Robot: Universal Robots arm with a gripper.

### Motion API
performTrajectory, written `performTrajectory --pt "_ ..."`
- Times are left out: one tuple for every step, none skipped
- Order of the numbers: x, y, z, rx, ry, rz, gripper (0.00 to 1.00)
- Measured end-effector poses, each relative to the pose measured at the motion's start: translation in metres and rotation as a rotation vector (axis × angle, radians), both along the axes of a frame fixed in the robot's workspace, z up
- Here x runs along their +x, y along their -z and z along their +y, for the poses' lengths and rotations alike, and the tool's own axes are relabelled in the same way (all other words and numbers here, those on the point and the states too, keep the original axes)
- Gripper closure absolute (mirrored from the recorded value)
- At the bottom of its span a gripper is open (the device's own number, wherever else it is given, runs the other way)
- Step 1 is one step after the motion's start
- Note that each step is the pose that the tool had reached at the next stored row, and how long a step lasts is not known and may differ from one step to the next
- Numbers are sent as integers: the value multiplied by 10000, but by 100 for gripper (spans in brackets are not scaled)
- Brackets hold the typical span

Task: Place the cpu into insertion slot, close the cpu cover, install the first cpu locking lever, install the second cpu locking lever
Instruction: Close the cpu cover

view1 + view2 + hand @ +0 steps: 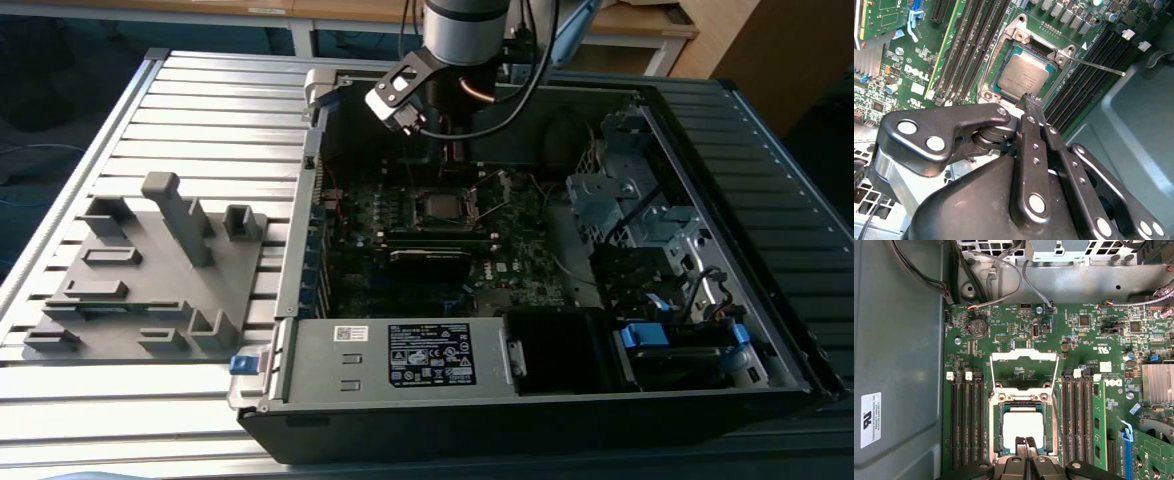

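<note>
The cpu lies flat in the insertion slot on the motherboard, its silver top showing. At the far side of the socket, the cpu cover stands tilted up and open. A thin locking lever sticks out from the socket's corner, unlatched. My gripper hovers just above the edge of the cpu, fingers shut together with nothing between them. In the exterior view the arm reaches down into the open case, with the gripper above the socket.
Long black memory slots flank the socket. A finned heatsink lies to one side, and cables run along the case wall. On the exterior view's left stands a grey fixture. The power supply is at the front.
</note>
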State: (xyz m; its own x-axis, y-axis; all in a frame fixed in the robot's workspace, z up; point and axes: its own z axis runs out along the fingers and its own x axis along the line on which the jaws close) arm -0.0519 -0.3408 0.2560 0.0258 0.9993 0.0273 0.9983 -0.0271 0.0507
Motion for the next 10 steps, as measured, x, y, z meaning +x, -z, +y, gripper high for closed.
performTrajectory --pt "0 -3 0 1 -1 -1 89" --pt "0 -3 0 3 0 -2 89" --pt "0 -8 0 2 0 -1 89" --pt "0 -10 0 2 0 -1 89" --pt "0 -10 0 1 0 -1 89" --pt "1 -10 0 1 -1 0 89" --pt "2 -10 0 1 -1 -1 89" --pt "3 -10 0 0 -1 -1 89" --pt "5 -11 0 0 -1 0 89" --pt "8 -11 0 0 -1 0 89"
